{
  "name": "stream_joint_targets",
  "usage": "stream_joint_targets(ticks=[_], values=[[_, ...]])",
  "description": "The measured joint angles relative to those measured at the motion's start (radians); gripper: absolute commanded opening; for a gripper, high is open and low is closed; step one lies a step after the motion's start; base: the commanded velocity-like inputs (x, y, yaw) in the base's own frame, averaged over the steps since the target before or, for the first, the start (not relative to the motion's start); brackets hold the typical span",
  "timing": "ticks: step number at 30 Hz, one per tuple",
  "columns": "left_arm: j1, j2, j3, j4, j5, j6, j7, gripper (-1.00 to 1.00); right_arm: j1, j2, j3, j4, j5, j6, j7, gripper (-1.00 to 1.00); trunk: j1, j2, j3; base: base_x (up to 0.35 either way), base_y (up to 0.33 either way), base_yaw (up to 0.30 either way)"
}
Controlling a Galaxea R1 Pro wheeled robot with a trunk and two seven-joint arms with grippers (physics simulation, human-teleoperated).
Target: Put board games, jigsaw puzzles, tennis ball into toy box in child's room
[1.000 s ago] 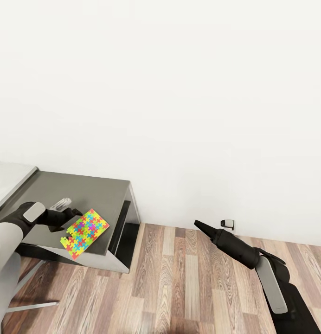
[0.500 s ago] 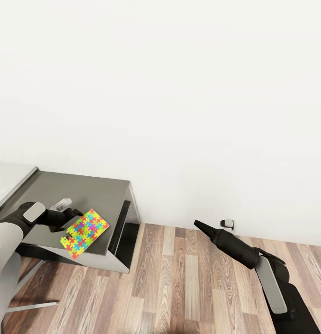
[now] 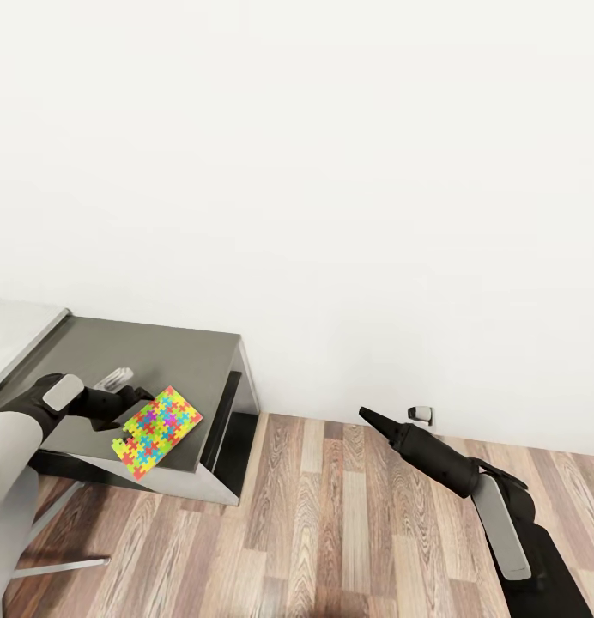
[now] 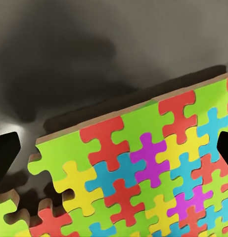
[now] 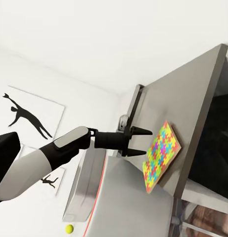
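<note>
Item: jigsaw puzzle (image 3: 157,420), one thin flat rectangle of interlocking pieces in lime green, red, yellow, blue, purple and pink, with a brownish edge visible in the left wrist view (image 4: 143,168). One corner shows ragged, knobbed outlines.

Location: lying flat on the dark grey cabinet (image 3: 168,356), near its front edge, at about 8 o'clock in the head view. In the right wrist view the puzzle (image 5: 160,155) sits on the same grey top.

Left gripper (image 3: 136,396): at 9 o'clock of the puzzle, fingers spread apart, tips just at the puzzle's near corner; whether they touch it cannot be told. The right wrist view shows the gripper (image 5: 142,141) with both fingers parted, pointing at the puzzle.

Right gripper (image 3: 366,415): over the wood-plank floor (image 3: 331,532), at about 5 o'clock in the head view, well apart from the cabinet; its tip appears as a single dark point, so whether the fingers are parted cannot be told.

Also noted: a small yellow-green tennis ball (image 5: 69,228) in the right wrist view.
</note>
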Motion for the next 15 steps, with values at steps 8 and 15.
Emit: stream_joint_targets(ticks=[8,15], values=[[0.000,0.000,0.000,0.000,0.000,0.001,-0.001,1.00,0.000,0.000,0.001,-0.001,-0.001,-0.001,0.001,1.00,0.000,0.000,0.000,0.000,0.000,0.000],[0.000,-0.001,0.001,0.000,0.001,0.002,-0.001,1.00,0.000,0.000,0.001,-0.001,-0.001,-0.001,0.003,1.00,0.000,0.000,0.000,0.000,0.000,0.000]])
